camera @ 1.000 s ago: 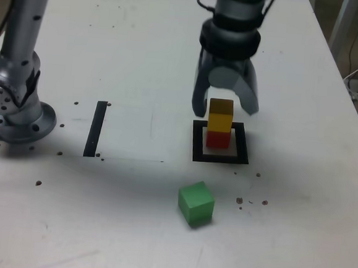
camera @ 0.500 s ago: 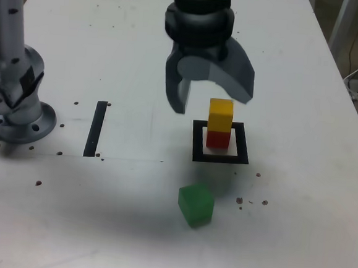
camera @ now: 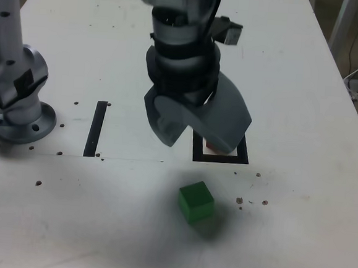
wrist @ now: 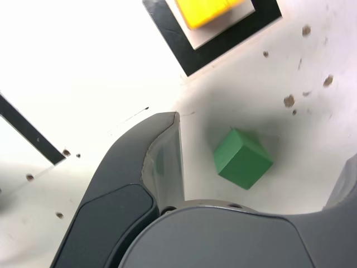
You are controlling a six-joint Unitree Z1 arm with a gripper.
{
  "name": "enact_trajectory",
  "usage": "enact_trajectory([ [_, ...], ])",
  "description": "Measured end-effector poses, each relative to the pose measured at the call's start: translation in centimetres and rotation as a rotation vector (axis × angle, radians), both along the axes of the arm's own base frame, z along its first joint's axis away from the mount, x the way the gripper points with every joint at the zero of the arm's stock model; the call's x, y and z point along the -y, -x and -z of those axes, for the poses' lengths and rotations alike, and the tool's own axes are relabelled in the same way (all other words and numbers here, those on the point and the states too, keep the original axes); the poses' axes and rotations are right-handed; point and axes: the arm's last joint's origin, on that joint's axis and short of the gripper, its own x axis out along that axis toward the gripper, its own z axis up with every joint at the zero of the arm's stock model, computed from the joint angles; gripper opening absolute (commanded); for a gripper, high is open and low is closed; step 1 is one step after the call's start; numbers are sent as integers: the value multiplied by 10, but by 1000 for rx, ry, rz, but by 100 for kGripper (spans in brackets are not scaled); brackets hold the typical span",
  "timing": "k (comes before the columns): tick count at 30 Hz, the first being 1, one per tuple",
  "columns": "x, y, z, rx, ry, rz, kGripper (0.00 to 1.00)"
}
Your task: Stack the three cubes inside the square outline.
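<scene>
The green cube point(camera: 196, 202) sits alone on the white counter point(camera: 306, 88), on the near side of the square outline point(camera: 219, 156) and well apart from it, nothing touching it. From the tool point(camera: 199, 128) it lies lower; in the wrist view the same cube point(wrist: 242, 158) shows between the two spread jaws, closer to the one that is fully in sight. So the coming move, as I judge it, is a descent toward the near edge of the counter, away from the outline.

The cube is a plain, matte green block, turned a little so that one corner points roughly toward the outline; its flat faces are not square to the jaws, so the wrist may need a small turn to close on them.

The tool is wide open and empty. It hangs over the outline and hides most of what stands inside; the wrist view shows a yellow cube point(wrist: 205, 11) there, and a sliver of red point(camera: 210, 147) shows in the exterior view.
</scene>
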Motion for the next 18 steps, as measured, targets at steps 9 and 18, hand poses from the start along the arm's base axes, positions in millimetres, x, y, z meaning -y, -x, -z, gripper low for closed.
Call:
enact_trajectory([
  [9, 21, -5, 25, -4, -12, 199, 97],
  [18, 27, -3, 43, -39, -28, 226, 92],
])
